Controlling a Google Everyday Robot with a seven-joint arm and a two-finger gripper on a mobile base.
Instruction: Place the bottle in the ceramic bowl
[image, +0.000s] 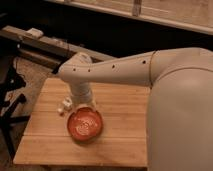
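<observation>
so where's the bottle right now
In the camera view the bottle sits on the wooden table just upper left of the ceramic bowl, the pincer close beside it at the bowl's far rim.

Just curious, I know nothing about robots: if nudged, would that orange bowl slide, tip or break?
Probably slide, not tip: the ceramic bowl looks wide and shallow, flat on the wooden table. Being glazed and rigid, it might chip if knocked off. The gripper sits by its upper-left rim.
</observation>
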